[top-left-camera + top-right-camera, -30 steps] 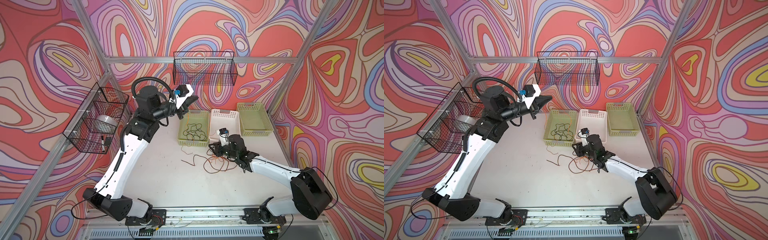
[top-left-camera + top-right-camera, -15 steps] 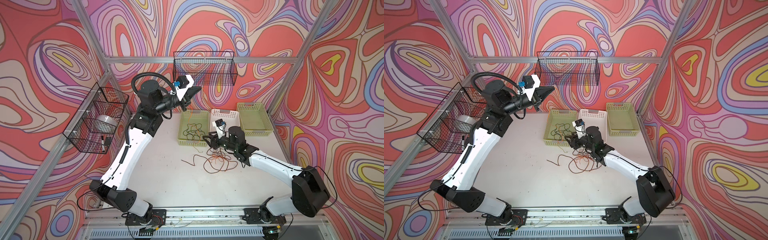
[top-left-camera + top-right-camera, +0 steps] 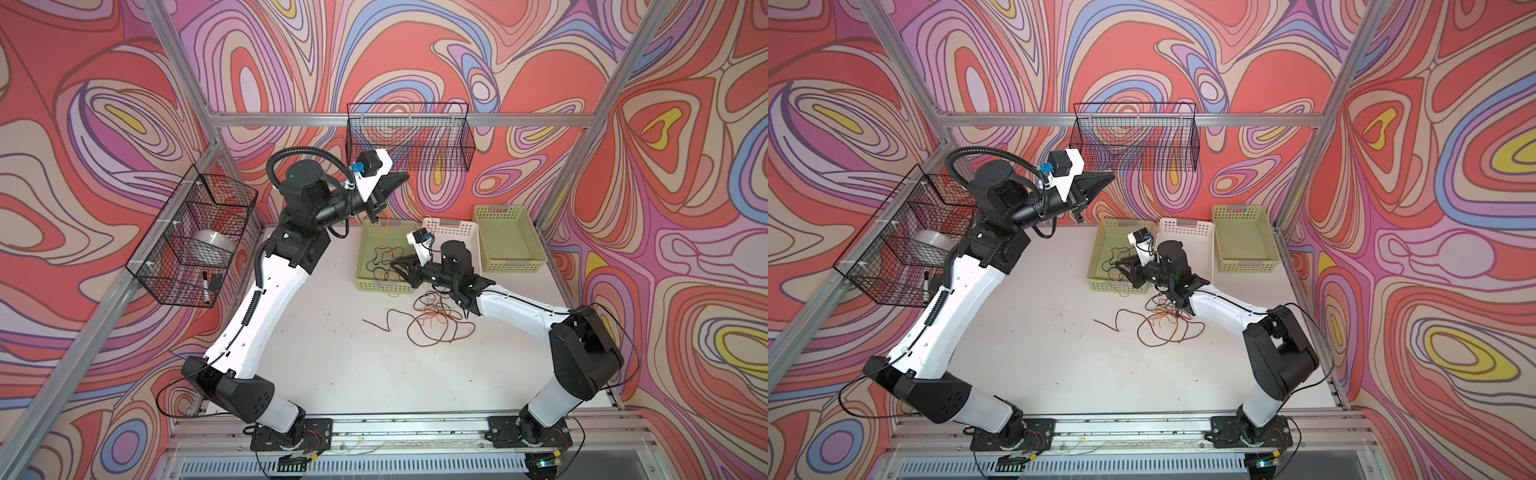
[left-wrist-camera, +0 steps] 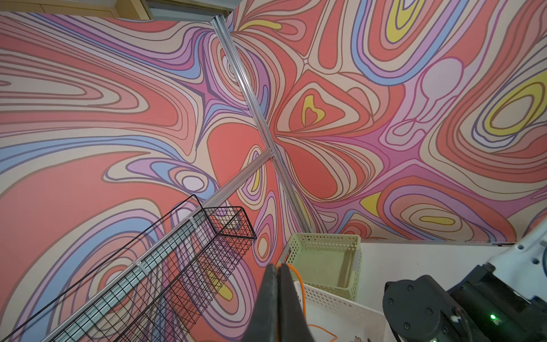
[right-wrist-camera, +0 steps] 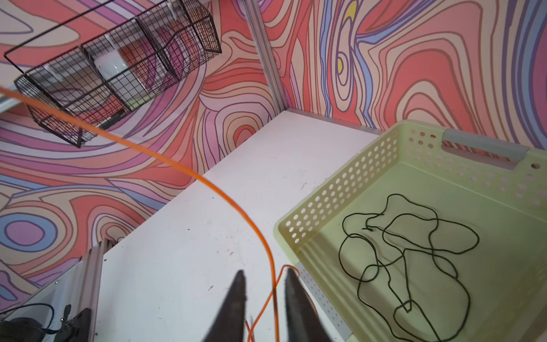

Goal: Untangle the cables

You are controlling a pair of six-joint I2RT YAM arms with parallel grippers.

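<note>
– Lifting is the change. The left gripper [image 3: 405,177] has climbed a little higher beside the far wire basket [image 3: 436,137]. Its fingers are pressed together on the orange cable [image 5: 202,177], which hangs from their tip.

– And the other arm?

– The right gripper [image 5: 264,271] has left the heap on the table and moved to the near right corner of the left green basket. In the right wrist view its fingers [image 5: 233,305] stand a little apart. The orange cable runs between them, not pinched.

– What does that mean for the job?

– I judge that the orange cable is being drawn up out of the knot, and the right gripper looks placed to guide or catch it. The job is not finished: orange loops cross the brown cable [image 3: 376,325] on the table, near the right arm. The dark green cable [image 5: 408,254] lies by itself, loosely coiled, inside the left green basket.

– The surface and the room?

– The surface is a white table top [image 3: 332,353], scuffed and speckled. Three perforated plastic baskets stand in a row along its far side: the left green basket, a white basket [image 3: 465,232] and a right green basket [image 3: 507,245]. Aluminium posts frame walls covered in swirls of red, pink, purple, blue and yellow. A left wire basket [image 3: 195,237] on the left wall holds a pale round thing and a marker.
</note>
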